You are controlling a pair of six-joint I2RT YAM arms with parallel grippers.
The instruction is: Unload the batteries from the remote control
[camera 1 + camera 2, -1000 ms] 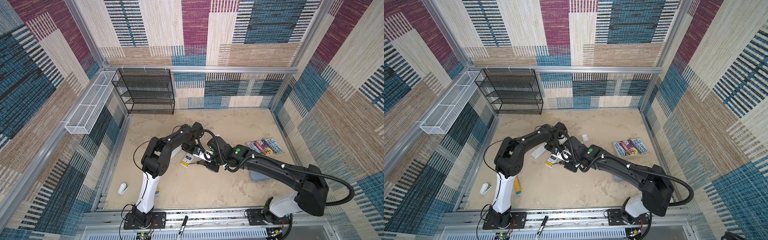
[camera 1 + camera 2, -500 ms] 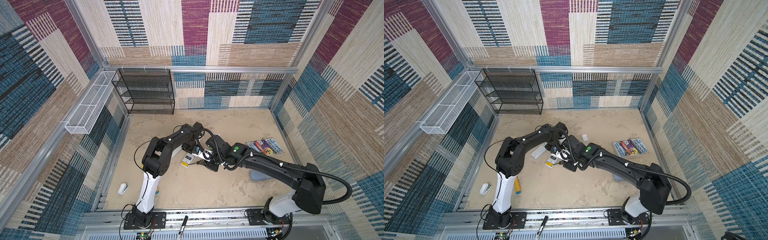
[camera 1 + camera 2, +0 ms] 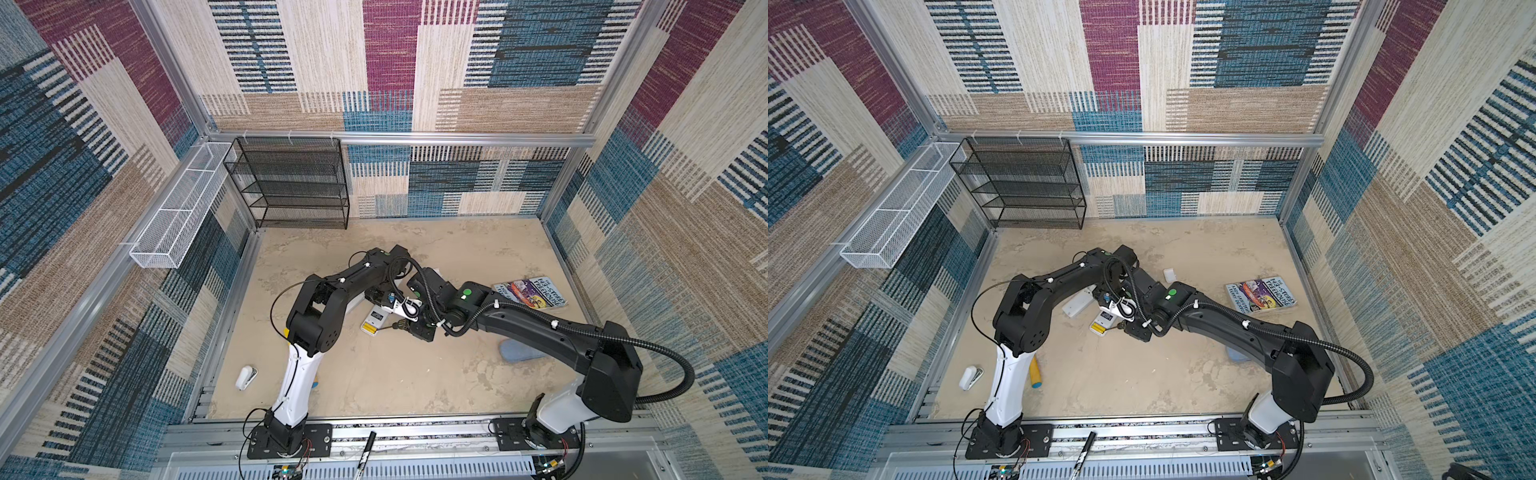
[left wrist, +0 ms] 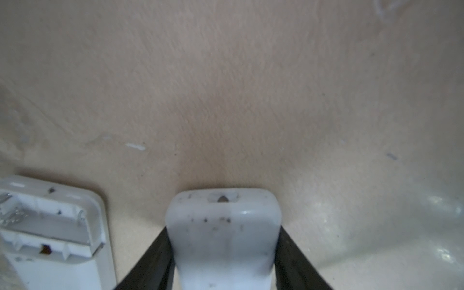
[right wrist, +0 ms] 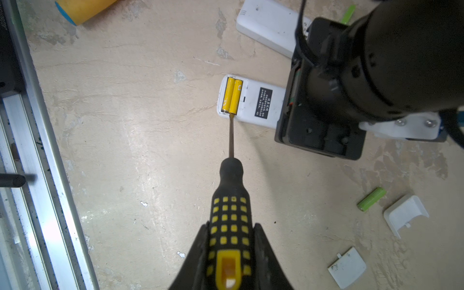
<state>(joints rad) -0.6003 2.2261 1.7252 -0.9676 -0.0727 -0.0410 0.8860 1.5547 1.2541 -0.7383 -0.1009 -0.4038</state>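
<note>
The two yellow batteries (image 5: 232,95) lie side by side, touching, in the open compartment at one end of the white remote control (image 5: 261,105), which rests flat on the beige table (image 5: 150,125). The right gripper (image 5: 230,226) is clamped on the black-and-yellow handle of a screwdriver (image 5: 229,200), and the tip of its thin shaft meets the end of one battery at the edge of the compartment. The left gripper (image 4: 223,232) pinches the other end of the remote control between its two fingers, so the body should not slide when the tool pushes. I judge these batteries to be light, stiff and smooth; probably a spring contact presses them in, so a battery may resist at first and then jump out and roll away. The good place to work is under the battery's end, levering gently upward, because the plastic wall there looks thin and may crack. For lifting afterwards, the middle of the cylinder, taken across its width, seems the safest hold. One green battery (image 5: 371,198) already lies loose on the table near two white battery covers (image 5: 405,213), and a second white remote (image 5: 266,25) lies just beyond the held one.
</note>
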